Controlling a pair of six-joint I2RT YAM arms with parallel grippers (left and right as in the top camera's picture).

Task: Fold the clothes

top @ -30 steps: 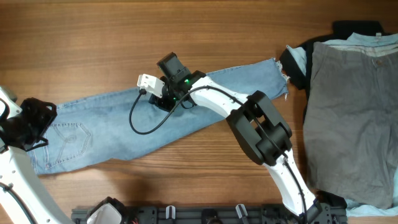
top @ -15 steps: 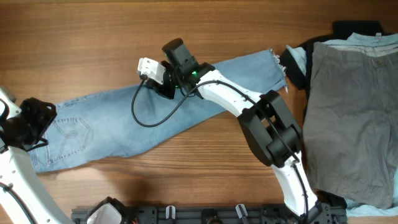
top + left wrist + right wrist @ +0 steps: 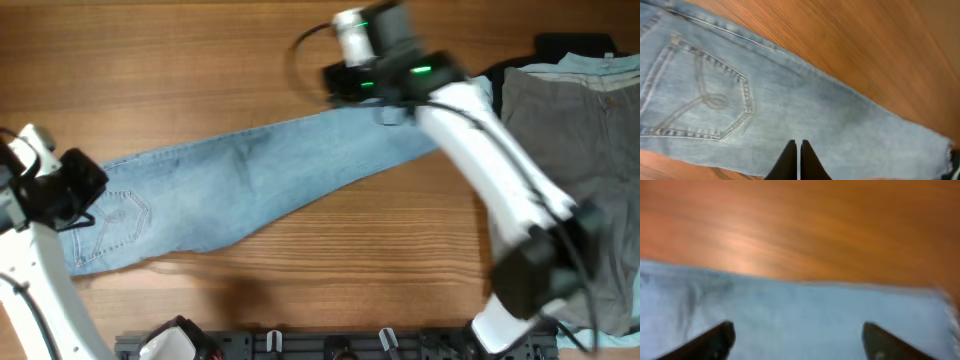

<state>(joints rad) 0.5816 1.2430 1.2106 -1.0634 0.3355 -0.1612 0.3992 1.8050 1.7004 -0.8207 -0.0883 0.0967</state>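
The clothes, a pair of light-blue jeans (image 3: 250,180), lie flat and slantwise across the wooden table, waist at the left and hem at the right. The left wrist view shows their stitched back pocket (image 3: 705,100). My left gripper (image 3: 88,198) is over the waist end by the pocket; in its own view the gripper (image 3: 798,146) is shut with no cloth seen between the fingers. My right gripper (image 3: 360,85), blurred by motion, hovers above the leg near the hem. In the right wrist view it (image 3: 797,330) stands wide open over the denim (image 3: 800,315), holding nothing.
A pile lies at the right: grey trousers (image 3: 570,180) on a black garment (image 3: 478,105) and a pale blue cloth (image 3: 600,62). A dark rack (image 3: 300,345) runs along the front edge. Bare wood (image 3: 180,70) shows behind the jeans.
My right gripper has opened, let go of the mid-leg and swung up and right towards the hem. The leg now lies flat. My left gripper has shut.
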